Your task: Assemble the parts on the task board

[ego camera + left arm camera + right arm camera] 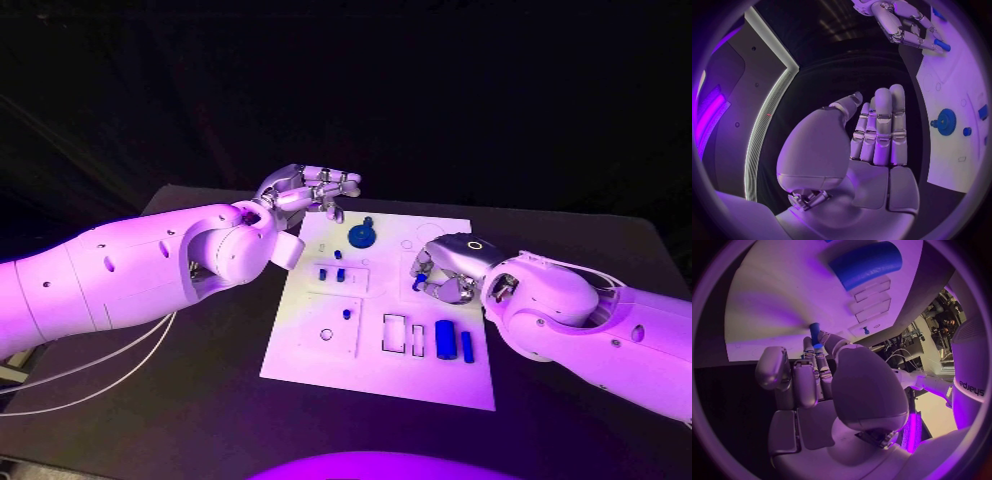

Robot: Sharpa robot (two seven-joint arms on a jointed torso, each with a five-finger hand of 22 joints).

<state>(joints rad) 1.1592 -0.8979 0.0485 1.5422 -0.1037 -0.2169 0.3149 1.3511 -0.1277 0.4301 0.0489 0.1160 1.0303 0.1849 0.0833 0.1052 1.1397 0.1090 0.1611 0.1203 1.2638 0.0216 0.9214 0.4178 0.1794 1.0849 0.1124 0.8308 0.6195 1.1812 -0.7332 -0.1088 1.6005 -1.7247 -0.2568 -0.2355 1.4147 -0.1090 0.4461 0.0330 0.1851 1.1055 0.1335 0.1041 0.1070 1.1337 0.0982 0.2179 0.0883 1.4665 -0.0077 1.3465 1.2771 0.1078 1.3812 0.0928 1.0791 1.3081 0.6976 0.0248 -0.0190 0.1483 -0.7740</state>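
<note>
The white task board (325,350) lies in the middle of the black table. My right hand (450,270) hovers over the board's right half and pinches a small blue peg (418,283) at its fingertips; the peg (814,334) points at the board in the right wrist view. My left hand (310,188) hangs above the board's far left corner, and its fingers (882,125) are stretched out with nothing in them. A blue gear (361,235) sits at the board's far end and shows as the gear (945,121) in the left wrist view.
Two short blue pegs (332,273) stand in the board's left middle. A blue block (446,335) and a blue cylinder (466,346) lie at the near right, beside empty rectangular slots (394,333). White cables (101,375) trail off the table's left side.
</note>
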